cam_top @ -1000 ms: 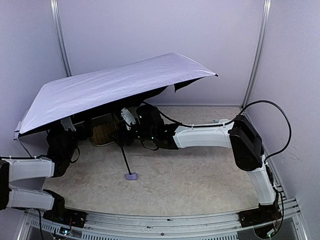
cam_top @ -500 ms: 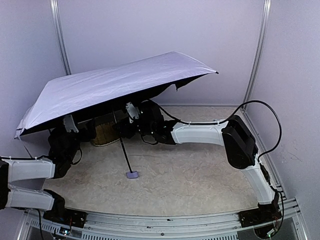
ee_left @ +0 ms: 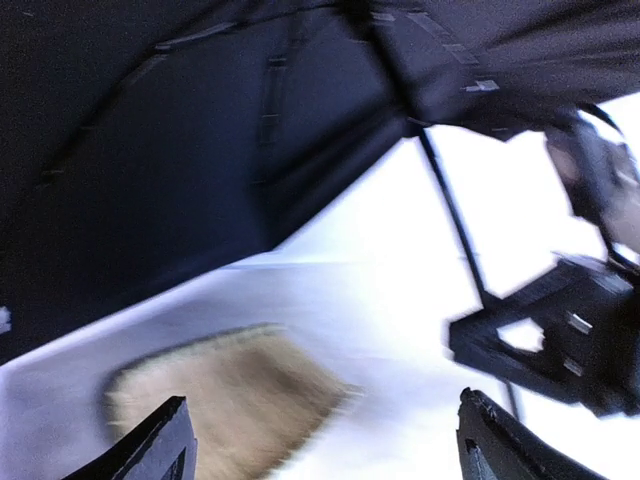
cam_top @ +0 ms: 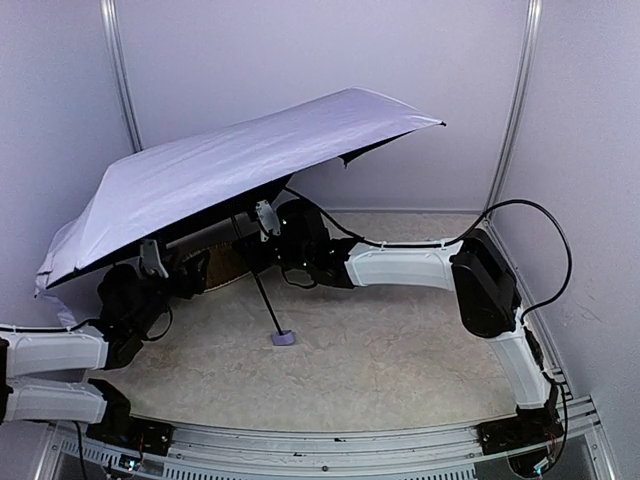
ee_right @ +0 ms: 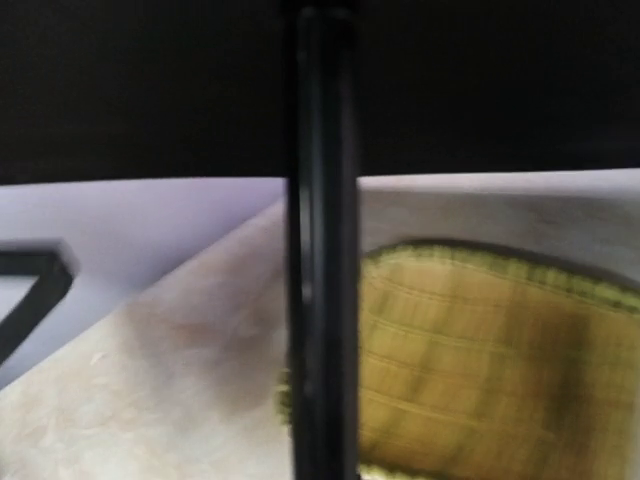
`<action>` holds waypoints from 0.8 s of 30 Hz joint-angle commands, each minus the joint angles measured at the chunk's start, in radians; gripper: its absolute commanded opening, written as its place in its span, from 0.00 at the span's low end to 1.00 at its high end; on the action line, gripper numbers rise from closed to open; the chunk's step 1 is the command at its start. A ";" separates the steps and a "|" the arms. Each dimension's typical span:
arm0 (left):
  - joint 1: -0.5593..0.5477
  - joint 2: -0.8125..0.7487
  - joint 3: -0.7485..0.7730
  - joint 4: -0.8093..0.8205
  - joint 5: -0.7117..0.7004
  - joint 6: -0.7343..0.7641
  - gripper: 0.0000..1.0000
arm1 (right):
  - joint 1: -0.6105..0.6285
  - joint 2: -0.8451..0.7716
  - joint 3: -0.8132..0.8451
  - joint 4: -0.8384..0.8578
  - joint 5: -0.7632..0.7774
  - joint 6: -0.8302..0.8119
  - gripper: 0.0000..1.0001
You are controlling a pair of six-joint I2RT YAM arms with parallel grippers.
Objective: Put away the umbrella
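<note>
Although the umbrella [cam_top: 240,170] was meant to be put away, it stood fully open, its pale canopy tilted over the straw tray [ee_right: 480,350]. Its thin black shaft [cam_top: 268,300] slanted down past the tray's near side to the small lavender handle [cam_top: 284,338], which rested on the desk [cam_top: 400,360] some way nearer the arm bases than the tray.

The right pincer [cam_top: 260,263] sat at the shaft just right of the tray. In its own wrist view the shaft ran straight through the middle of the frame; the fingers were out of sight there, but they had closed on the shaft. The left pincer [ee_left: 325,432], on the tray's left, was spread wide with nothing between its fingers.

By the look of it, the umbrella would be light but awkward: soft fabic on thin, springy ribs, broad enough to swing and catch. The stiff shaft or the handle seemed the only firm places to take hold. The smooth, narrow shaft could slip or twist, and the ribs looked easy to bend.
</note>
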 commanded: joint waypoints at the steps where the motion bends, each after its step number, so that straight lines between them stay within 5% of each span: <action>1: -0.083 0.001 -0.019 0.025 0.217 -0.022 0.88 | 0.009 -0.228 -0.153 0.128 0.224 0.001 0.00; 12: -0.293 0.327 0.167 0.181 0.383 -0.008 0.95 | 0.139 -0.441 -0.490 0.458 0.670 -0.113 0.00; 18: -0.312 0.450 0.239 0.237 0.457 0.024 0.93 | 0.169 -0.521 -0.591 0.528 0.720 -0.145 0.00; 22: -0.342 0.525 0.308 0.197 0.413 0.058 0.83 | 0.174 -0.546 -0.632 0.522 0.688 -0.070 0.00; 24: -0.348 0.562 0.333 0.184 0.404 0.051 0.65 | 0.178 -0.549 -0.638 0.521 0.687 -0.068 0.00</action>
